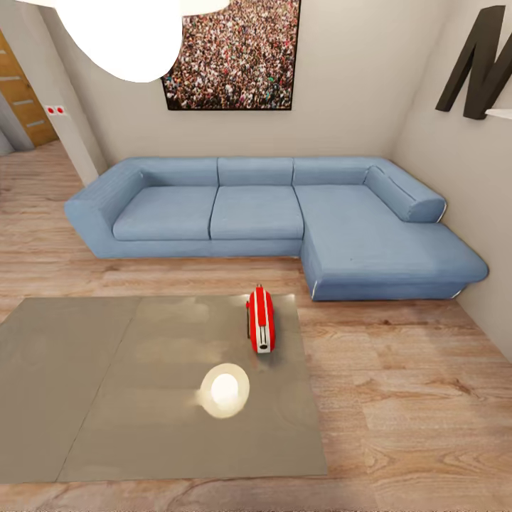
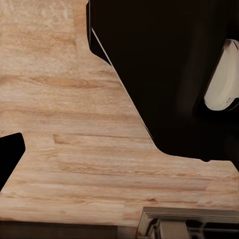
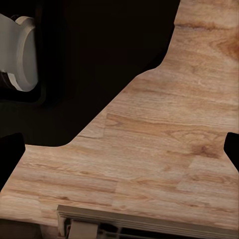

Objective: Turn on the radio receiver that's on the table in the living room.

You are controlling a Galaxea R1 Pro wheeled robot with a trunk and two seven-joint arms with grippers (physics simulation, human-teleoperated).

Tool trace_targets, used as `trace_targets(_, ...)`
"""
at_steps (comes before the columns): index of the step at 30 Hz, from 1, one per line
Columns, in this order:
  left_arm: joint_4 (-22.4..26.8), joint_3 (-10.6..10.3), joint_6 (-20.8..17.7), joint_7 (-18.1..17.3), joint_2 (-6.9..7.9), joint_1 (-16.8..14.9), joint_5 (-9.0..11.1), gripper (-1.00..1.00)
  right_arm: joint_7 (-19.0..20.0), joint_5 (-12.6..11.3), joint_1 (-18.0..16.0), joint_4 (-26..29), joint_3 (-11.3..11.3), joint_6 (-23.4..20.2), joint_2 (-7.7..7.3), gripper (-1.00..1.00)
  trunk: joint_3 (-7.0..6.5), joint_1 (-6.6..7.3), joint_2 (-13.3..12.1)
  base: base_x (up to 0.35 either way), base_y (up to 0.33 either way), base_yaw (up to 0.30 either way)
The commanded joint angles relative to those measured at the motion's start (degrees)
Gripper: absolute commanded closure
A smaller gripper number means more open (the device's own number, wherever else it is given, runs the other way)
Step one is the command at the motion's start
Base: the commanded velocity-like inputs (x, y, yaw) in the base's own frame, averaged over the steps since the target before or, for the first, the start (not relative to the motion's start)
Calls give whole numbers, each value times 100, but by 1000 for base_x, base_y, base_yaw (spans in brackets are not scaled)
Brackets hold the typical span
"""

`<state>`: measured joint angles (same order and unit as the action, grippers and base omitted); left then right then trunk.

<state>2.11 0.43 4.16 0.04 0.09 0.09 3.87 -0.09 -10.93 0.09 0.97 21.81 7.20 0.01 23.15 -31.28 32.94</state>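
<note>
Currently my head view looks down across the living room: the radio receiver (image 1: 260, 319) sits on the tabletop (image 1: 107, 384), close to its right edge and toward the far side nearest the blue sofa (image 1: 284, 213). It stands on a narrow edge, with the white-striped edge facing up. Its long axis runs away from me toward the sofa, nearly parallel to the tabletop's right edge; the silver end points back at me, the red rounded end at the sofa. A bright round reflection (image 1: 225, 390) (a lamp, by the look of it) lies on the glossy top, near the radio on my side and a little left of it. A crowd picture (image 1: 231, 53) hangs above the sofa, and a big black letter (image 1: 476, 64) is on the right wall.

Both wrist views show wood-plank floor (image 2: 64, 124) and dark robot body (image 2: 169, 69). In either gripper the fingers are apart.
</note>
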Motion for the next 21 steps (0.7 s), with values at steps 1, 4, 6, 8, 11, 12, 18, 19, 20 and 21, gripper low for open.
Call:
trace_targets(1, 0, 0, 15, 2, 0, 0, 39, -100, 0, -2, 0, 0, -1, 13, -3, -100, 10, 0, 0, 0, 0, 0)
trace_targets(4, 0, 1, 33, 4, 0, 0, 199, -100, 0, -5, 0, 0, -1, 27, -7, -100, 38, 0, 0, 0, 0, 0)
trace_targets(6, 0, -2, 41, -2, 4, 0, 365, -100, 0, -5, 0, 0, 2, 31, -8, -100, 57, 0, 0, 0, 0, 0)
trace_targets(8, 0, -11, 53, -9, 7, 0, 674, -100, 0, -6, 0, 0, 9, 31, -9, -100, 75, 0, 0, 0, 0, 0)
trace_targets(11, 0, -20, 59, -11, 8, 0, 859, -100, 0, -6, 0, 0, 12, 29, -9, -100, 104, 0, 0, 0, 0, 0)
trace_targets(12, 0, -21, 61, -12, 8, 0, 887, -100, 0, -6, 0, 0, 13, 29, -9, -100, 113, 0, 0, 0, 0, 0)
trace_targets(18, 0, -40, 66, -16, 8, 0, 986, -100, 0, -6, 0, 0, 16, 28, -10, -100, 169, 0, 0, 0, 0, 0)
trace_targets(19, 0, -42, 66, -17, 8, 0, 987, -100, 0, -6, 0, 0, 16, 28, -10, -100, 179, 0, 0, 0, 0, 0)
trace_targets(20, 0, -46, 67, -19, 8, 0, 989, -100, 0, -6, 0, 0, 16, 28, -10, -100, 188, 0, 0, 0, 0, 0)
trace_targets(21, 0, -47, 67, -19, 8, 0, 990, -100, 0, -6, 0, 0, 18, 28, -10, -100, 198, 0, 0, 0, 0, 0)
